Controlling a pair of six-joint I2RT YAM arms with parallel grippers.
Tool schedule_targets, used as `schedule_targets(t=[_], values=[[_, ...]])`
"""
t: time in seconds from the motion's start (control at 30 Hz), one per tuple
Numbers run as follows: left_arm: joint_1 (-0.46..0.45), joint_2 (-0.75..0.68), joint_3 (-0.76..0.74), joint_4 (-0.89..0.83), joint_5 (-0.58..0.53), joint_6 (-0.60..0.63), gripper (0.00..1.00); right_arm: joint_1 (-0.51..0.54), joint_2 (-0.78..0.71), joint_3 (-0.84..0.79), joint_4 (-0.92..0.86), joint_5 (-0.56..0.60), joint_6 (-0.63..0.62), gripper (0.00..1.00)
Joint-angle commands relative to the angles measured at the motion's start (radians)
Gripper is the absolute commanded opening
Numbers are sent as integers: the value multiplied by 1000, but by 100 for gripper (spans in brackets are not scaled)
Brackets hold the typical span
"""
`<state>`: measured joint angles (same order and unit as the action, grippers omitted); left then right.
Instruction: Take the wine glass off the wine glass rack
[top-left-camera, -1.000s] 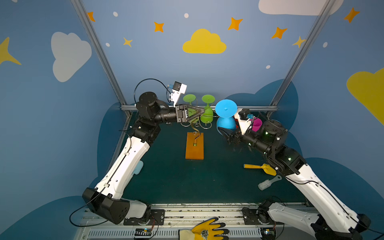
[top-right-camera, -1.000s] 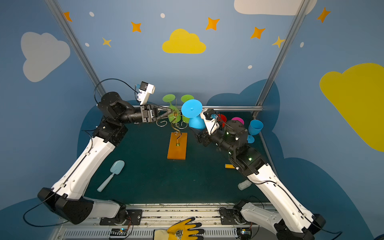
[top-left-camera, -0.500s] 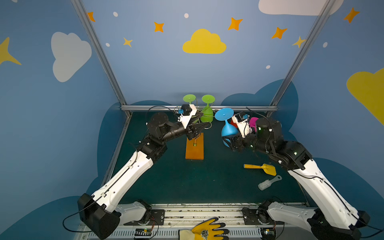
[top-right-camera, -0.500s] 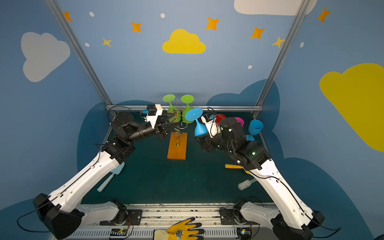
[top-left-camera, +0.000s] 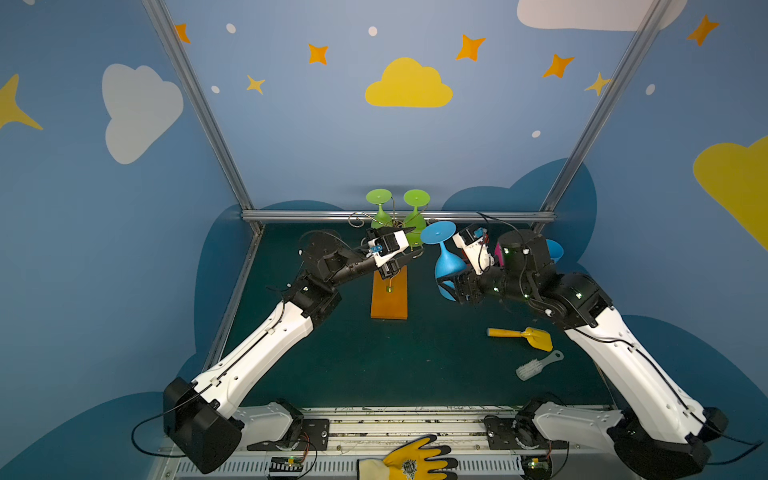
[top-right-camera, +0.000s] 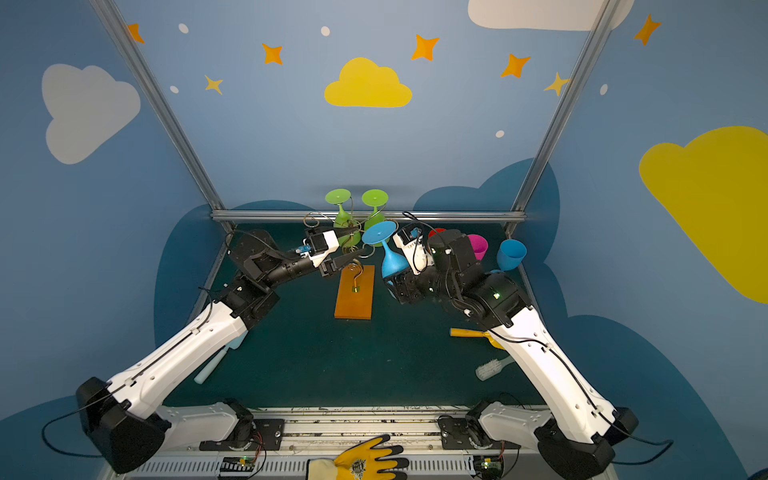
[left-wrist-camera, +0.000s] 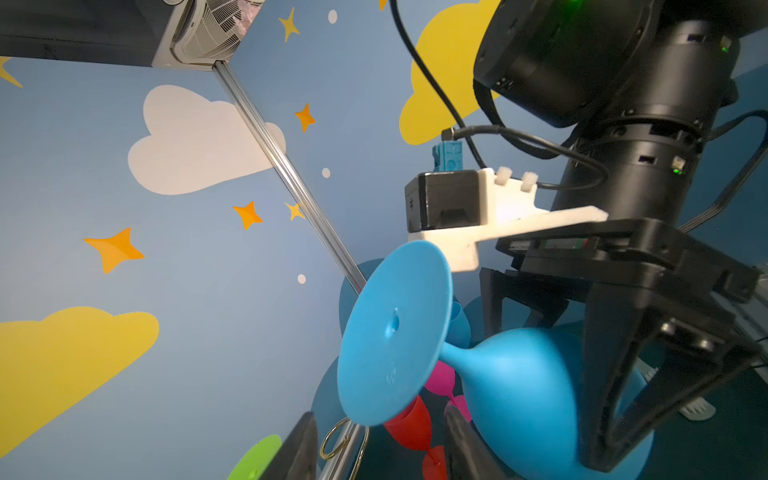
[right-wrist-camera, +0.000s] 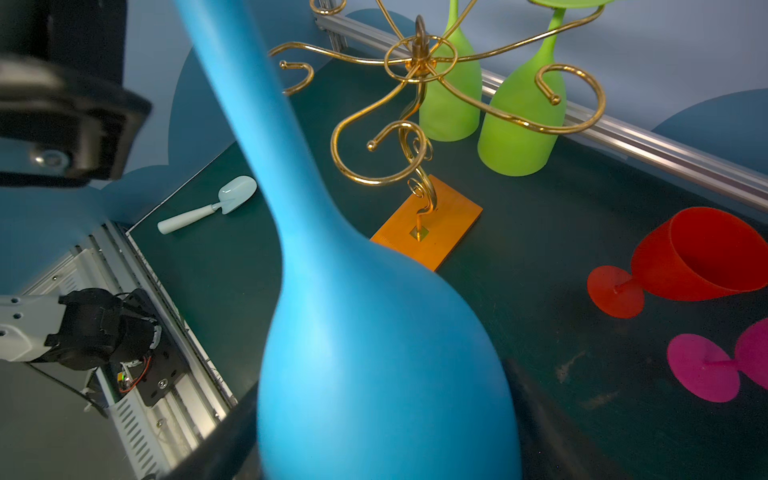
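The wine glass rack (top-left-camera: 389, 295) stands mid-table: gold scrolled wire (right-wrist-camera: 419, 70) on an orange wooden base (top-right-camera: 354, 293). A blue wine glass (top-left-camera: 446, 266) hangs free of the rack to its right, foot up and tilted. My right gripper (top-left-camera: 451, 286) is shut on its bowl (right-wrist-camera: 374, 353). Two green wine glasses (top-left-camera: 380, 208) (top-left-camera: 415, 208) hang bowl down on the rack's far arms. My left gripper (top-left-camera: 413, 243) is open at the top of the rack. A gold wire loop (left-wrist-camera: 336, 440) lies between its fingers and touches neither.
A red wine glass (right-wrist-camera: 698, 257) and a pink one (right-wrist-camera: 706, 365) lie on the mat at the back right, next to a blue cup (top-right-camera: 511, 253). A yellow shovel (top-left-camera: 523, 334) and a brush (top-left-camera: 536, 365) lie front right. A pale shovel (top-right-camera: 216, 361) lies left.
My right gripper has carried the blue wine glass down beside the rack. The left arm has dropped lower and its jaws have opened around the rack's top.
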<state>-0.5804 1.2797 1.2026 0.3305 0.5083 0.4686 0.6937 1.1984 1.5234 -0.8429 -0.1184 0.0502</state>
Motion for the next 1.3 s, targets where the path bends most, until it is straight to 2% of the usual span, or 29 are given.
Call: schedule_targets(t=[0.0,0.2,0.4,0.5,0.63,0.7,0.8,0.87,0.93,1.07,1.27], values=[[-9,17,35,10,20,55,48,1,8,31,-5,-45,17,47],[-13,35,40,23,7,63,44,7,23,28,-13,-66,22,46],[-15,38,42,37,-8,58,37,10,32,22,-18,-74,29,46],[-15,41,41,36,-16,62,30,12,35,22,-18,-79,29,46],[-15,38,37,41,-28,63,15,13,36,22,-20,-78,29,46],[-15,36,34,44,-34,61,12,14,36,21,-19,-76,30,47],[-16,31,29,44,-51,64,8,14,33,17,-12,-78,37,55],[-14,25,20,52,-74,56,3,13,26,7,5,-79,47,72],[-14,17,2,78,-104,31,3,12,11,-8,30,-82,59,80],[-16,-2,-35,115,-175,-42,3,-2,-41,-50,115,-94,84,87],[-13,-20,-65,98,-329,-177,3,-43,-129,-132,269,-99,110,89]])
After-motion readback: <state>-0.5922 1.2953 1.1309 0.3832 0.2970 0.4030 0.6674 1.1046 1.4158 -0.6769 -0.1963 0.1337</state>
